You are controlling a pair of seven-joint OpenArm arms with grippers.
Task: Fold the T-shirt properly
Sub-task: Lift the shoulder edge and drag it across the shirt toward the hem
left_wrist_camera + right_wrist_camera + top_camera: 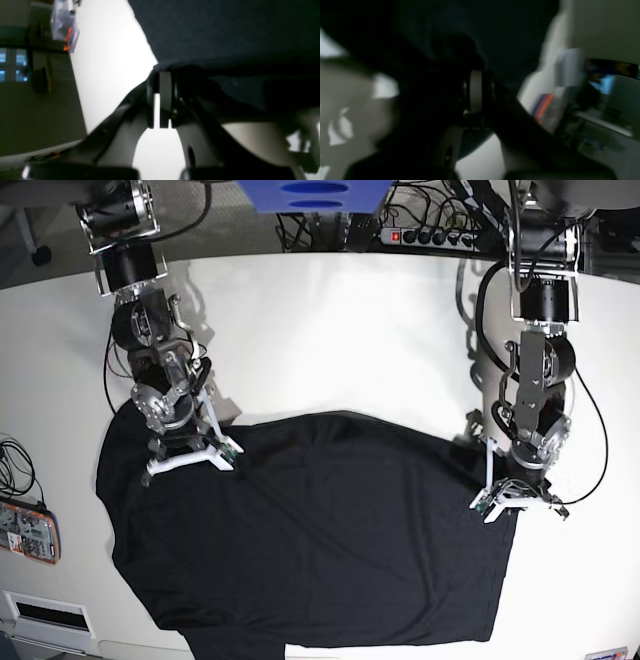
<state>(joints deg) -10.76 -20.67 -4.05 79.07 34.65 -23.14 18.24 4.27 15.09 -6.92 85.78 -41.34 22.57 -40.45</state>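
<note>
The black T-shirt [320, 530] lies spread on the white table [330, 340]. My left gripper [515, 498] is at the shirt's right edge. In the left wrist view its fingers [165, 87] are shut on the edge of the dark fabric [225, 30]. My right gripper [195, 455] is at the shirt's upper left corner. The right wrist view is blurred and dark; there its fingers [475, 90] are shut, with black fabric [507, 30] draped over and around them.
A flat device with an orange rim [28, 530] lies at the table's left edge. A power strip [430, 235] and cables sit behind the table, and a blue object [310, 195] is at the top. A clear bag with orange parts [65, 25] lies near the table edge.
</note>
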